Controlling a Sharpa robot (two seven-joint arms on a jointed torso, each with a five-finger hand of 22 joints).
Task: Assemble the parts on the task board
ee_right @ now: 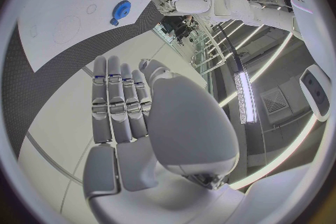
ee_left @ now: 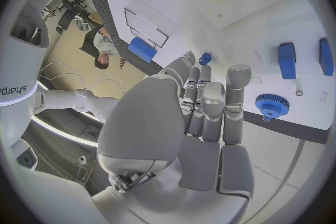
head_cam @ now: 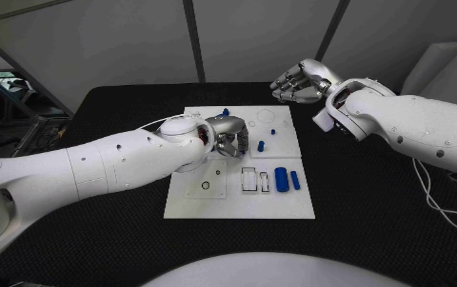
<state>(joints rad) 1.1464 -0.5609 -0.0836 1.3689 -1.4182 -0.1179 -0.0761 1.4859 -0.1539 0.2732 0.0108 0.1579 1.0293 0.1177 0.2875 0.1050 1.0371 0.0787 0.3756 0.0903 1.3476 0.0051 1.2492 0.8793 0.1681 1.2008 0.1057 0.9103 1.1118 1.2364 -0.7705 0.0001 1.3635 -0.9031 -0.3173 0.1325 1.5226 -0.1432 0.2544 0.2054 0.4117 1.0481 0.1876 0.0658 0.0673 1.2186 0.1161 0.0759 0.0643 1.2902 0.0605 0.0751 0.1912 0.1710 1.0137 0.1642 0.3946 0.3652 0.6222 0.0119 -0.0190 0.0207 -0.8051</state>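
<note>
the task board (head_cam: 191,201) lies in the middle of the black table (head_cam: 371,201). the left hand (head_cam: 226,135) hangs over the board's middle with its fingers bent downward; in the left wrist view the fingers (ee_left: 210,106) are bent, curling in toward the thumb, with nothing between them, so the hand is empty and unclenched. the right hand (head_cam: 303,82) is raised beyond the board's far right corner, well apart from it, fingers loosely curled in the head view and laid straight and empty in its own wrist view (ee_right: 122,101).

on the board, a blue cylinder (head_cam: 281,179) and a thinner blue pin (head_cam: 295,180) lie side by side near the right edge. a small blue peg (head_cam: 261,146) stands just beside the left hand. a blue gear (ee_left: 271,105) sits at the board's far edge.

the word "sharpa" (ee_left: 13,90) reads on the robot's arm in the left wrist view.
</note>
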